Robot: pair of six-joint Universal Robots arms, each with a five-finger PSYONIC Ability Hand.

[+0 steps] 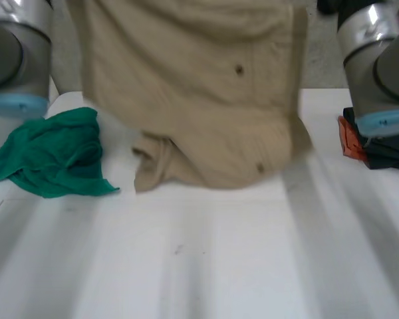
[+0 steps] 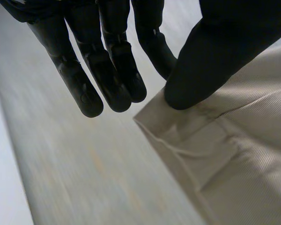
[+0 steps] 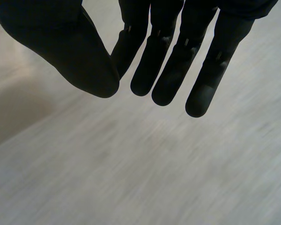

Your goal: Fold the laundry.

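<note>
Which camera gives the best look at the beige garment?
The head view: the beige garment hangs almost whole, its end on the table. The left wrist view gives one corner, pinched by the left hand. In the right wrist view, I cannot tell.

Left hand pinches the beige garment at a corner under its thumb; right hand is raised, thumb against the index finger.

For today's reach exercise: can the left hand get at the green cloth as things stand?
Probably not yet: the left hand pinches the beige garment at its corner. The green cloth lies uncovered beside the left arm, so once freed, likely yes.
</note>
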